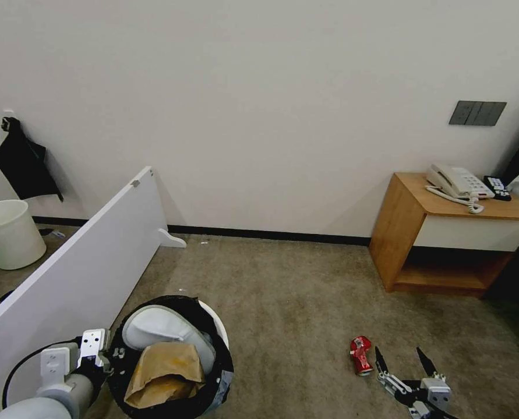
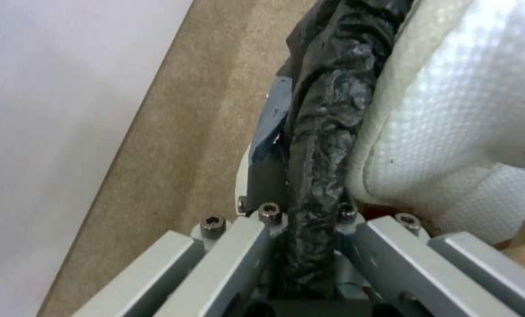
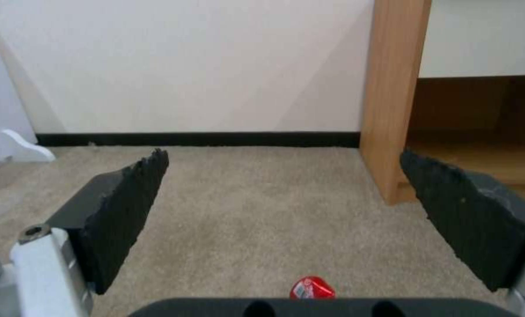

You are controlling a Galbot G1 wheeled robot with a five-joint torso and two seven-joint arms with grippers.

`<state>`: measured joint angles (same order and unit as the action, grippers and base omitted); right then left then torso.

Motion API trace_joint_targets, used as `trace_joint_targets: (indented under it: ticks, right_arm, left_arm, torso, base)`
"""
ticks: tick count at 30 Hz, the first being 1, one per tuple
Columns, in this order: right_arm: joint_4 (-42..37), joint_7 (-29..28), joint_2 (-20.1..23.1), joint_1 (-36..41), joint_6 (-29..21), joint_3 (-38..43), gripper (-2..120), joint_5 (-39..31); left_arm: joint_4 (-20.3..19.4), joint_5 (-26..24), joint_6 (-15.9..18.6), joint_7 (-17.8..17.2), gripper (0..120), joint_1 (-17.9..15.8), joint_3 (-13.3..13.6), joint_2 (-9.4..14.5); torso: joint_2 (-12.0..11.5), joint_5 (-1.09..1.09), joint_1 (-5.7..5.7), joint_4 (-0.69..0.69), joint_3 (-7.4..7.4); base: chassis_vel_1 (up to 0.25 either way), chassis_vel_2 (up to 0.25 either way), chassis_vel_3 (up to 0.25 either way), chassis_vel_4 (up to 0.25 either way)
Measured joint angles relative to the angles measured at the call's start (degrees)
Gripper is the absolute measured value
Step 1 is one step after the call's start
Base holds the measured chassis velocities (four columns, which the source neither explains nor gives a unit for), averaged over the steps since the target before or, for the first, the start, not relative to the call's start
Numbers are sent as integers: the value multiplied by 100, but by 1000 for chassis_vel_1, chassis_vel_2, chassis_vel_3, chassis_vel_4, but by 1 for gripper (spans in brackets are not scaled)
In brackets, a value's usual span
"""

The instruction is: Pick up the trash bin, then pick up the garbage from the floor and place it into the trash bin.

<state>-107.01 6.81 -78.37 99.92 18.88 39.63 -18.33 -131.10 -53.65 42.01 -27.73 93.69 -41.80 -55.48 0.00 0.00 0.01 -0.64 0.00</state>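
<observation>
Left gripper [image 1: 112,354]: clamped on the trash bin [image 1: 212,317] rim (bag-covered), held low.
Right gripper [image 1: 403,359]: fingers spread wide, just beside the red can [image 1: 361,355].

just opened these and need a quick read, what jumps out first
The small round white trash bin lined with a black bag sits low on the robot's left, stuffed with a white slipper and torn brown cardboard, the left gripper clamped on its rim. On the beige carpet to the right lies a crushed red can, with the right gripper beside it, fingers spread wide.
</observation>
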Motion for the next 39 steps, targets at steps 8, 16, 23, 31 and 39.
trace_joint_targets:
  ticks: [8, 16, 23, 31, 39]
  right_arm:
    - [-4, -345, 74, -3, -41, -112, 100, 69]
    - [-27, -981, 310, 80, -870, -157, 100, 460]
    - [-68, -1232, 401, -45, -2013, -158, 100, 426]
    - [456, -1231, 601, -740, -2723, -381, 100, -309]
    - [1882, -990, 717, -1865, -2814, -936, 100, -638]
  left_arm:
    - [-4, -7, 0, 3, 0, 6, -22, 0]
    - [-19, -17, 0, 5, 0, 1, -34, 2]
    - [-28, -23, 0, 3, 0, 22, -63, 2]
    - [-94, -42, 5, -4, 0, 108, -157, 7]
    - [-211, 11, 9, -16, 0, 310, -261, -60]
  torso:
    - [0, 0, 0, 0, 0]
    - [0, 0, 0, -1, 0]
    - [0, 0, 0, 0, 0]
    - [0, 0, 0, 0, 0]
    - [-1, 0, 0, 1, 0]
  base:
    - [-21, 17, 18, -21]
    - [0, 0, 0, 0]
    - [0, 0, 0, 0]
    - [0, 0, 0, 0]
    - [0, 0, 0, 0]
